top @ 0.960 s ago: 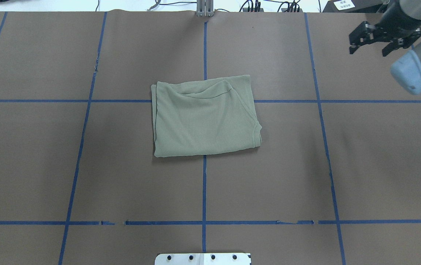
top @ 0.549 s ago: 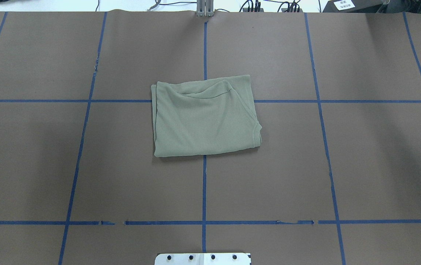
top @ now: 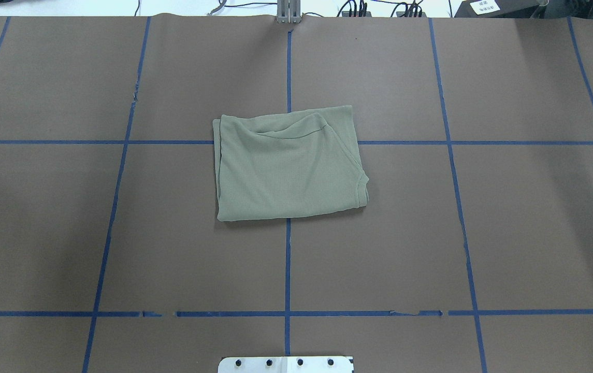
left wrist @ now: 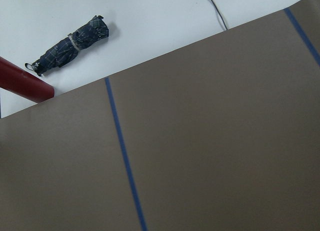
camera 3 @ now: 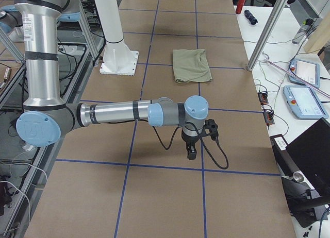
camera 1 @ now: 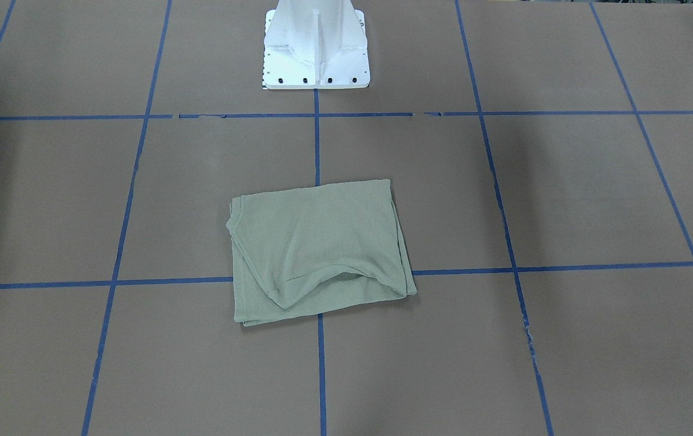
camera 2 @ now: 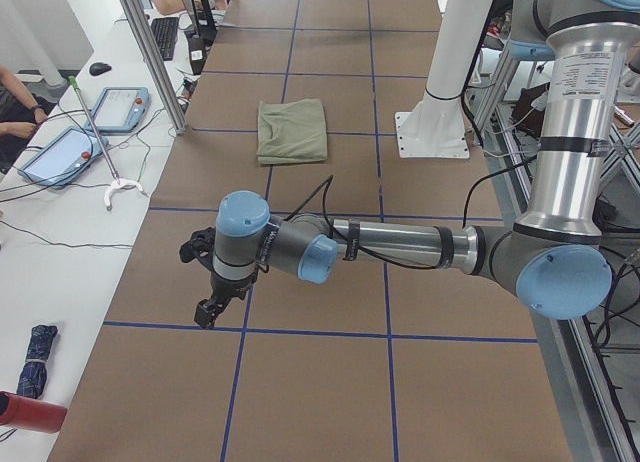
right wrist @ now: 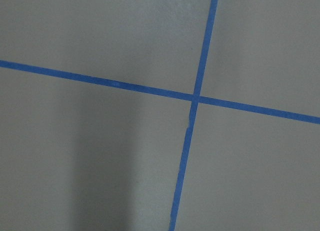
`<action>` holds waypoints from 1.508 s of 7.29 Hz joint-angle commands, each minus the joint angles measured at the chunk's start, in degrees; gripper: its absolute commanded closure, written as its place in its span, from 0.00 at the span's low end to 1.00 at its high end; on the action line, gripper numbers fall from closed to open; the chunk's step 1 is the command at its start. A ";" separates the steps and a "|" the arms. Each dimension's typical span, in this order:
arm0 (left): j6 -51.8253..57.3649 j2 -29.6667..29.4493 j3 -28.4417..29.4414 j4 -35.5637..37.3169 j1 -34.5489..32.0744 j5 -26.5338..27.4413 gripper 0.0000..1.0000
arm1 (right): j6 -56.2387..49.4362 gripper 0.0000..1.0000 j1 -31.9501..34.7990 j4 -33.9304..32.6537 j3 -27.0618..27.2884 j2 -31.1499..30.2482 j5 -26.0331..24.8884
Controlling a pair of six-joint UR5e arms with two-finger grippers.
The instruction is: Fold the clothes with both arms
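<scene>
well, facing the robot, your shirt (camera 1: 319, 248) lies folded near the pedestal (camera 1: 316, 54). overhead it looks soft, light; pinch its corners. side views put left gripper (camera 2: 206, 310) and right gripper (camera 3: 192, 153) well apart from the pedestal; spread or pressed, you cannot tell.

The shirt (top: 288, 166) is plain sage green in a fine ribbed knit, with no print showing. The table (top: 120, 233) is flat brown, crossed by a grid of blue tape lines (top: 287, 259) (a few strips are torn or gapped). The pedestal base (camera 1: 316, 54) is white with black bolt heads. The 2 arms, left arm (camera 2: 400, 244) and right arm (camera 3: 113, 113), are silver-grey with light-blue joint caps. The left gripper (camera 2: 205, 315) and right gripper (camera 3: 192, 155) are black. On the white bench (left wrist: 150, 16) lie a navy plaid umbrella (left wrist: 70, 45) and a dark red cylinder (left wrist: 22, 83).
</scene>
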 commanded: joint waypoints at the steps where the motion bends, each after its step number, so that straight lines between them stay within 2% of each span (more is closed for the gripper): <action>1: -0.74 0.47 1.65 -1.60 -0.22 0.01 0.00 | 0.30 0.00 -0.01 0.05 -0.69 -0.81 -0.03; 2: -5.45 1.16 1.39 -1.17 -0.22 -0.25 0.00 | 0.31 0.00 -0.01 0.05 -0.87 -0.72 0.06; 4: -15.99 1.26 -1.06 4.60 0.30 -0.77 0.00 | 0.49 0.00 0.08 -0.12 -0.78 -0.81 0.23; 5: -18.91 1.34 -1.07 6.72 0.48 -3.21 0.00 | 0.49 0.00 0.08 -0.30 -0.78 -0.98 0.32; 6: -19.90 1.26 -1.16 11.01 1.00 -7.33 0.00 | 0.49 0.00 0.08 -0.38 -0.78 -1.07 0.58; 7: -22.52 1.26 -2.72 13.23 3.10 -8.32 0.00 | 0.49 0.00 0.08 -0.38 -0.78 -1.07 0.93; 10: -22.12 3.36 -3.00 13.16 3.82 -7.81 0.00 | 0.40 0.00 0.08 -0.56 -0.96 -1.33 0.85; 11: -18.80 4.58 -2.83 13.16 3.82 -7.89 0.00 | 0.40 0.00 0.08 -0.47 -1.04 -2.03 0.85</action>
